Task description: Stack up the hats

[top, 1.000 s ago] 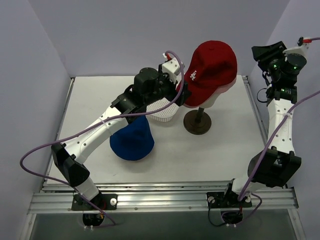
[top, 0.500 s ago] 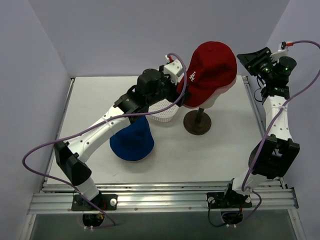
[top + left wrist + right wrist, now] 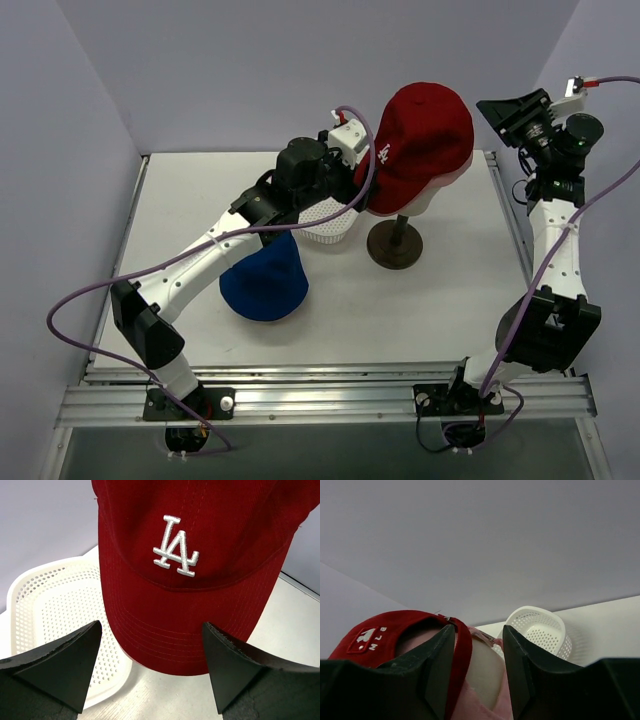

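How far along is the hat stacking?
Done: dark red cap sits over the pink cap on the mannequin head. In hand: nothing; the open left claw faces the red cap's brim, the right claw hangs open behind it. Remaining: the blue bucket hat lies apart on the table.

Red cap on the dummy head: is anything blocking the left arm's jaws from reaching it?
Nothing visible does. The left jaws stand open, with the red cap and its brim straight ahead of the gap between them. The white basket lies lower and off to one side, not in the path.
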Available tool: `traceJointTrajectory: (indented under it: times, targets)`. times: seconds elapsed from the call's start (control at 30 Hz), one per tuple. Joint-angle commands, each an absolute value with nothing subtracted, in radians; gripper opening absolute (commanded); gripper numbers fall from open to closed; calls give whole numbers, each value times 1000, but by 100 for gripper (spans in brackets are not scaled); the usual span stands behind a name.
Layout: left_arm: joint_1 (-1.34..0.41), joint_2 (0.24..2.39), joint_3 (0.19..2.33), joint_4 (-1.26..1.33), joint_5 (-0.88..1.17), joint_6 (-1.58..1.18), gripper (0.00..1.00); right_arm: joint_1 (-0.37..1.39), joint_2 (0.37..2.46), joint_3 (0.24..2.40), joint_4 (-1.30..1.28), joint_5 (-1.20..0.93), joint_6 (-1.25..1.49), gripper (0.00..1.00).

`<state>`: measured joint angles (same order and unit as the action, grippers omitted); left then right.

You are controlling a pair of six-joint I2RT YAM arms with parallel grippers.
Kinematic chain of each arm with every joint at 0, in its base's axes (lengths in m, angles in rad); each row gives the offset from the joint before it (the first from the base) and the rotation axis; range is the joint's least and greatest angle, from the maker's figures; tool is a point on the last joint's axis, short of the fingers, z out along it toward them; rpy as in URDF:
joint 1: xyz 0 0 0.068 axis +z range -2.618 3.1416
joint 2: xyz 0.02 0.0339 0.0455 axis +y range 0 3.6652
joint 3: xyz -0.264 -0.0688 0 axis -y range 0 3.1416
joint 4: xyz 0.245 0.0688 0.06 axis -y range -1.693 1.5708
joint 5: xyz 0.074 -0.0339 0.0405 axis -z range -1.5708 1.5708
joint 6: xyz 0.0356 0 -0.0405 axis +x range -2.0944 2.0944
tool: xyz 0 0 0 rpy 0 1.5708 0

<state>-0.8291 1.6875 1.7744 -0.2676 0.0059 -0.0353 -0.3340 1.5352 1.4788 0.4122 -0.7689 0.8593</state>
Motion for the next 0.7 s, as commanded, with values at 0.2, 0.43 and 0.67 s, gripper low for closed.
traceJointTrajectory:
  times: [0.2,0.43,0.67]
  targets:
    - [-827,1690,1770,-256,-38,-14,90,-337,1463,1440,511,-834,864,40]
    - [-827,1690,1773,-259,-44,-12,90,-337,1437,1399,526,-885,864,39]
    - [-828,1683,1769,-261,-46,-15,90,-337,1422,1356,557,-896,879,38]
